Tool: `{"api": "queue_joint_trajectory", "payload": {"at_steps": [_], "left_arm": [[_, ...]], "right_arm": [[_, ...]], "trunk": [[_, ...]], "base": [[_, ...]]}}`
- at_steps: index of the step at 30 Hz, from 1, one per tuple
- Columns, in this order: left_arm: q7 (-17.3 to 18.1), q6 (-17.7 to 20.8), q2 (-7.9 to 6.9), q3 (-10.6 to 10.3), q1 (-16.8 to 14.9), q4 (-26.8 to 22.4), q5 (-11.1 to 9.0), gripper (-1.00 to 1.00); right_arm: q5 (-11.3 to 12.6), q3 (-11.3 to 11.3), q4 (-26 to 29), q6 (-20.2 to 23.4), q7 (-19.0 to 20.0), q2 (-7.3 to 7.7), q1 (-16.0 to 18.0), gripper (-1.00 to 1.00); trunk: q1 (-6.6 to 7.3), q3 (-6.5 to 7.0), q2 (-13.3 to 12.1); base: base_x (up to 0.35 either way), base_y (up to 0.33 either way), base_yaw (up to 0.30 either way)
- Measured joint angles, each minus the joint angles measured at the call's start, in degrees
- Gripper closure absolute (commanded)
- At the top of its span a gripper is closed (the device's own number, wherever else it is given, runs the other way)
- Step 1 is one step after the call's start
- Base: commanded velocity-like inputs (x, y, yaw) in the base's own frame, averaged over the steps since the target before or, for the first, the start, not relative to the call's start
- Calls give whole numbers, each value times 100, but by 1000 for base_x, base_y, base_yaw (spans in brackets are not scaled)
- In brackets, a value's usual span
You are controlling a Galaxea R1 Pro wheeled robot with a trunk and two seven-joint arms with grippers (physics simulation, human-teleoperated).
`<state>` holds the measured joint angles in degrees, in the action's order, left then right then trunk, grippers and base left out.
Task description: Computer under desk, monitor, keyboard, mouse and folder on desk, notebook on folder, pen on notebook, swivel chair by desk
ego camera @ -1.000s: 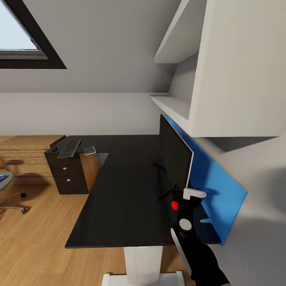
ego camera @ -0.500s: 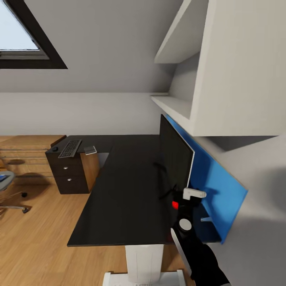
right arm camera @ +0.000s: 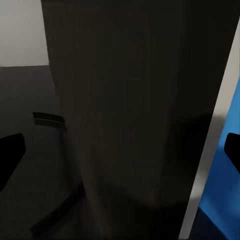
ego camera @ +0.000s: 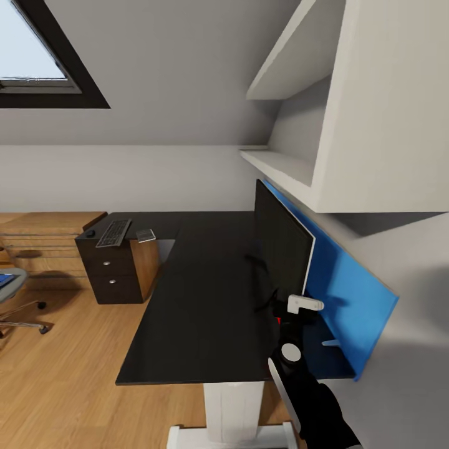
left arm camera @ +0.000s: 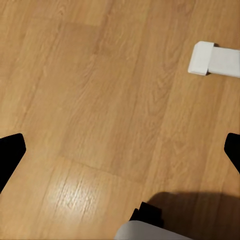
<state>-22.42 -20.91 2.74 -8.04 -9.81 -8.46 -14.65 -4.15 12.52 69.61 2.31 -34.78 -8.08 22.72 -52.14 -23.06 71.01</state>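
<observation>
Your head camera looks down on the desk, whose glossy black L-shaped top runs from the lower centre of the frame up toward the left, with the blue back panel along its right edge and a white leg below. White wall shelves fill the upper right, and a dark-framed window sits in the upper left. The monitor stands upright on the desk just in front of the blue panel, seen nearly edge-on. Your right gripper is at the monitor's near end, right of centre and low in the frame; in the right wrist view its fingertips sit spread wide at both edges with the monitor's dark screen close between them, though you cannot tell whether they touch it. At the far left of the desk, above the black drawer unit, lie the keyboard, the notebook just right of it, and the mouse just left. The swivel chair shows at the left edge with the blue folder on its seat. Your left gripper hangs wide apart over the bare wooden floor, holding nothing.
</observation>
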Motion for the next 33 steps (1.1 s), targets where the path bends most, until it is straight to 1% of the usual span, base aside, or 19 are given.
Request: {"api": "queue_joint_trajectory", "payload": {"at_steps": [10,26,33], "left_arm": [[0,0,-1,1,0,0,0,-100],[1,0,-1,0,0,0,0,-100],[1,0,-1,-2,0,0,0,-100]], "right_arm": [[-1,1,1,0,-2,0,-2,-100],[-1,1,2,0,0,0,0,-100],[-1,0,-2,0,0,0,0,-100]], "trunk": [[0,0,0],[0,0,0],[-3,0,0]], "base": [[0,107,0],[-5,4,0],[-272,0,0]]}}
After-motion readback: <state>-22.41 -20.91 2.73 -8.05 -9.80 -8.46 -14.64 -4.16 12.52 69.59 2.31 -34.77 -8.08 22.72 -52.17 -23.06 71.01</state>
